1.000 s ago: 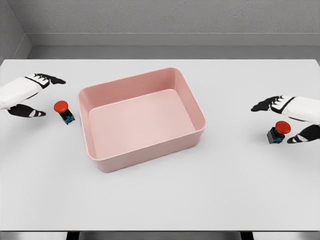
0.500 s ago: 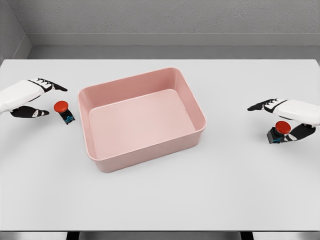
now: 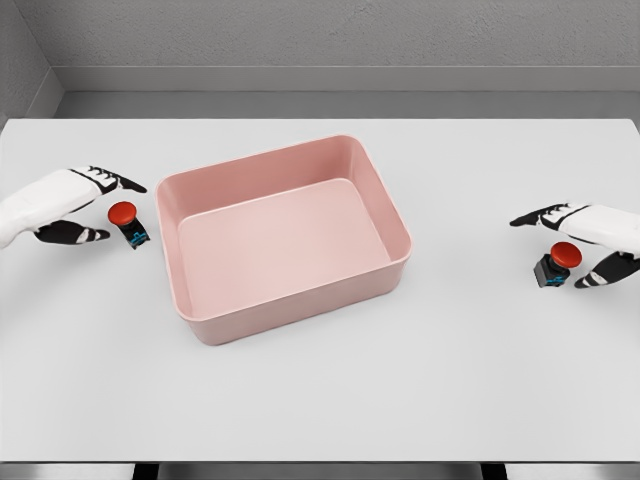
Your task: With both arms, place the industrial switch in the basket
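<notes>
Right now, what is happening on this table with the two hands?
Two red-capped industrial switches lie on the white table, one on each side of an empty pink basket. The left hand has its fingers spread around the left switch, and the right hand is spread around the right switch. Neither switch looks gripped or lifted yet, so nothing is in the basket.

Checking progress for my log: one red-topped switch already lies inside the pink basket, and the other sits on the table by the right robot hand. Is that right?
Not quite. The head view shows the pink basket holding nothing. One red-topped switch sits on the table by the left robot hand; the other switch sits by the right robot hand, as you said.
</notes>
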Controlling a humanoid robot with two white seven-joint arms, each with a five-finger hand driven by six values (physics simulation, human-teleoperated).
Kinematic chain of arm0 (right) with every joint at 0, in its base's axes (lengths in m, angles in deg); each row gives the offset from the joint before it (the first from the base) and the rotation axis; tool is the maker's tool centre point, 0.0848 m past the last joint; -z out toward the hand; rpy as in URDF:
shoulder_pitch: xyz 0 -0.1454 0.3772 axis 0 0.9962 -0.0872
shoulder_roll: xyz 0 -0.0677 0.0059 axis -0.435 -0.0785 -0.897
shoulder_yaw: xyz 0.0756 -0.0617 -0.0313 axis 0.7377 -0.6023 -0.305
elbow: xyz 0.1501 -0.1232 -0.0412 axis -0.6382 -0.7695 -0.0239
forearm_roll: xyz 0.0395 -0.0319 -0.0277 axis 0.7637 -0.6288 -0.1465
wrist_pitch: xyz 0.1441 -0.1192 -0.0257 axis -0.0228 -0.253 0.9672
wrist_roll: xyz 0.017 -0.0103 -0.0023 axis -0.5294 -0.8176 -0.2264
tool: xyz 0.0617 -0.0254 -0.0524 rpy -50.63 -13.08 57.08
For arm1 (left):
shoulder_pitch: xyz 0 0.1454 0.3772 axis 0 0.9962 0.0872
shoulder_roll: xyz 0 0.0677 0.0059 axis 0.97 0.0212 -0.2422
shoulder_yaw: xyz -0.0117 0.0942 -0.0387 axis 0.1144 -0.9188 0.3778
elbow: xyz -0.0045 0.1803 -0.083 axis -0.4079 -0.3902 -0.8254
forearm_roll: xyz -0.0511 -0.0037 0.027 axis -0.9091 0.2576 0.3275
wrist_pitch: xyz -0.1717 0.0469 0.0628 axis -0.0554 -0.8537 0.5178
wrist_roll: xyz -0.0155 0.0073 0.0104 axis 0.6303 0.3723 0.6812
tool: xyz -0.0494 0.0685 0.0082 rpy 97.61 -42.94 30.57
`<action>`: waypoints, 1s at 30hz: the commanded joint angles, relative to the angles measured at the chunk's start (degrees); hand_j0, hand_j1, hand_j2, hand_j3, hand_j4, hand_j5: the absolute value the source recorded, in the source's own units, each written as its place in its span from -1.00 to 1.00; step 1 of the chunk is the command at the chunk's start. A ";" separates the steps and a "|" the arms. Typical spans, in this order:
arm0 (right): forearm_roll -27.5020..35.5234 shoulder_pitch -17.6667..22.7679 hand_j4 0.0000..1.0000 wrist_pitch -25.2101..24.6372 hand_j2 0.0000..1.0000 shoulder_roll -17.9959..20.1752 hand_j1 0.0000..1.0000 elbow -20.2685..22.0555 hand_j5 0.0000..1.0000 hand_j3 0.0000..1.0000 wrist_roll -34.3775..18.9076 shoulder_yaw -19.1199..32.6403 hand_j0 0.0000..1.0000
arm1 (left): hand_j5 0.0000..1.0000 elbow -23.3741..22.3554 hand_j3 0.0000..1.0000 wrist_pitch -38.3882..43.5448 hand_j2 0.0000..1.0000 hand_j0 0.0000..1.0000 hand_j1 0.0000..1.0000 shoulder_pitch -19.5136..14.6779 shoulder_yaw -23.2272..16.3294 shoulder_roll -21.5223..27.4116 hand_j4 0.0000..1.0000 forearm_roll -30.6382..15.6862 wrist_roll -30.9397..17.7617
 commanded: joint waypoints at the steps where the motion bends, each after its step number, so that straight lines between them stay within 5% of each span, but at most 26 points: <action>1: -0.05 0.00 0.99 -0.02 0.99 0.13 0.99 -0.01 0.99 0.99 0.12 -0.01 0.99 | 0.62 0.09 0.62 0.06 0.62 0.62 0.62 0.00 0.03 0.00 0.62 -0.44 -0.46; 2: -0.66 0.00 0.75 0.07 0.75 0.13 0.75 -0.01 0.75 0.75 0.12 0.00 0.75 | 0.60 0.09 0.60 0.06 0.60 0.60 0.60 0.00 0.03 0.00 0.60 -0.44 -0.46; 11: -1.28 0.35 0.71 -0.02 0.71 0.57 0.71 -0.10 0.71 0.71 0.03 -0.01 0.71 | 0.46 0.27 0.46 0.06 0.46 0.46 0.46 0.09 0.12 0.00 0.46 -0.44 -0.55; 30: -1.64 0.79 0.18 0.24 0.18 1.01 0.18 0.25 0.18 0.18 -0.05 -0.01 0.18 | 0.48 0.62 0.48 0.06 0.48 0.48 0.48 0.88 0.21 -0.44 0.48 -0.44 -0.99</action>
